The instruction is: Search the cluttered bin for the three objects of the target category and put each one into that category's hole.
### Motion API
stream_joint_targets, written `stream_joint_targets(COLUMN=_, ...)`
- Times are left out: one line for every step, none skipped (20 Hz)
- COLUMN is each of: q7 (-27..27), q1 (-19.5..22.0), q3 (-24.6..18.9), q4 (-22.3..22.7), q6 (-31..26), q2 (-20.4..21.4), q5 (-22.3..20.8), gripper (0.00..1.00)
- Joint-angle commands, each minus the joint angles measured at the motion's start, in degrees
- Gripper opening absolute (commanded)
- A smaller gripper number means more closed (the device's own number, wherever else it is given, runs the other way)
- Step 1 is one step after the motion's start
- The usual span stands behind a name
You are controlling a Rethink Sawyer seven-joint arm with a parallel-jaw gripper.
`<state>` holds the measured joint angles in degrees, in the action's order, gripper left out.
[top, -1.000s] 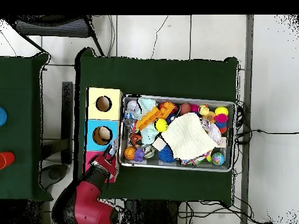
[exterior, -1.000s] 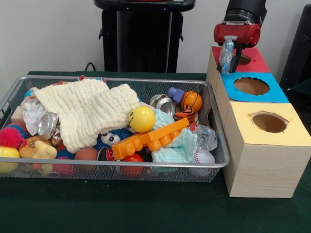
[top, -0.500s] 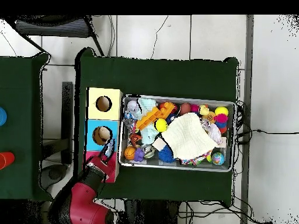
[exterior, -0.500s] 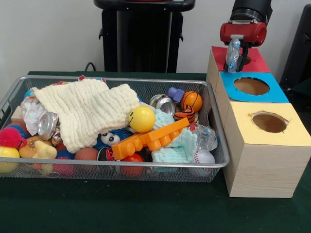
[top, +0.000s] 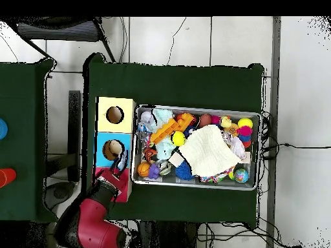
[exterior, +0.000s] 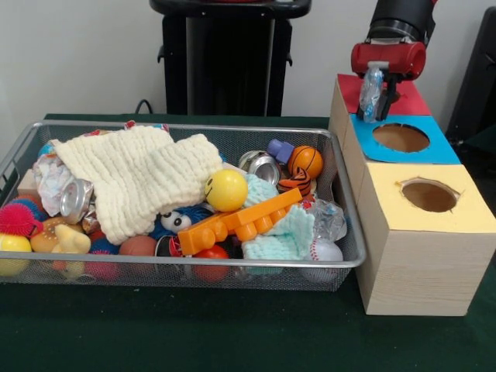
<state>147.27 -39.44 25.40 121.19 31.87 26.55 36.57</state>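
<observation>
Gripper (exterior: 377, 97) jaws closed on a crumpled, see-through bluish-white plastic piece (exterior: 371, 91), hanging beside the round blue-topped hole (exterior: 401, 137). Judged light, soft, slippery; pinch bunched folds.

Over the last second we see the claw (exterior: 378, 99), gripping a crumpled clear plastic piece (exterior: 371, 91), travel from the bin-side edge of the box row to above the seam between the red top (exterior: 407, 98) and the light-blue top (exterior: 434, 151).
</observation>
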Motion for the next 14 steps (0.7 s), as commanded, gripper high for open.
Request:
stream_joint_targets(q7=10.18, q1=1.5, q3=-7.85, q4=-8.59, q6=1.95, q2=-4.14, q5=5.32, gripper=0.0)
stream_joint_targets(q7=9.61, q1=1.27, q3=-7.68, q4=-8.8, q6=1.56, q2=-3.89, q5=5.81, gripper=0.0)
stream_joint_targets(q7=9.05, q1=1.06, q3=-7.53, q4=-8.95, q6=0.96, q2=-3.63, q5=6.31, gripper=0.0)
stream_joint_targets(q7=8.78, q1=0.89, q3=-7.41, q4=-9.08, q6=0.68, q2=-3.38, q5=6.57, gripper=0.0)
stream_joint_targets(q7=8.48, q1=0.63, q3=-7.27, q4=-9.35, q6=0.61, q2=-3.41, q5=7.02, gripper=0.0)
stream_joint_targets(q7=8.39, q1=0.58, q3=-7.21, q4=-9.45, q6=0.45, q2=-3.24, q5=7.12, gripper=0.0)
stream_joint_targets(q7=8.17, q1=0.33, q3=-7.07, q4=-9.63, q6=0.36, q2=-3.26, q5=7.56, gripper=0.0)
stream_joint_targets(q7=7.95, q1=0.07, q3=-6.93, q4=-9.81, q6=0.27, q2=-3.28, q5=8.0, gripper=0.0)
stream_joint_targets(q7=7.66, q1=-0.16, q3=-6.74, q4=-9.99, q6=0.1, q2=-3.25, q5=8.3, gripper=0.0)
stream_joint_targets(q7=7.52, q1=-0.3, q3=-6.71, q4=-10.14, q6=-0.12, q2=-3.18, q5=8.48, gripper=0.0)
stream_joint_targets(q7=7.51, q1=-0.39, q3=-6.75, q4=-10.28, q6=-0.27, q2=-3.01, q5=8.48, gripper=0.0)
stream_joint_targets(q7=7.25, q1=-0.64, q3=-6.78, q4=-10.44, q6=-0.7, q2=-2.99, q5=8.9, gripper=0.0)
stream_joint_targets(q7=7.12, q1=-0.93, q3=-6.78, q4=-10.57, q6=-0.9, q2=-2.92, q5=9.38, gripper=0.0)
stream_joint_targets(q7=6.99, q1=-1.26, q3=-6.83, q4=-10.67, q6=-1.14, q2=-2.96, q5=10.0, gripper=0.0)
